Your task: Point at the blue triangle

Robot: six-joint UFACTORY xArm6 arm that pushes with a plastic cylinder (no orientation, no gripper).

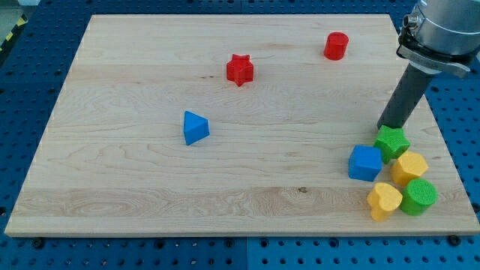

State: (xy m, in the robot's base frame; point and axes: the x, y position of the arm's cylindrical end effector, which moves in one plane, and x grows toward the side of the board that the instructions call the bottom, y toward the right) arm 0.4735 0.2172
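Note:
The blue triangle [195,127] lies on the wooden board [150,187], left of the middle. My tip [384,127] is at the view's right, far from the triangle. It stands just above a green star block [392,142], touching or nearly touching its top edge.
Below the tip is a cluster: a blue cube [365,163], a yellow hexagon [409,167], a green cylinder [418,196] and a yellow heart-like block [384,200]. A red star [240,70] and a red cylinder [336,46] lie near the view's top.

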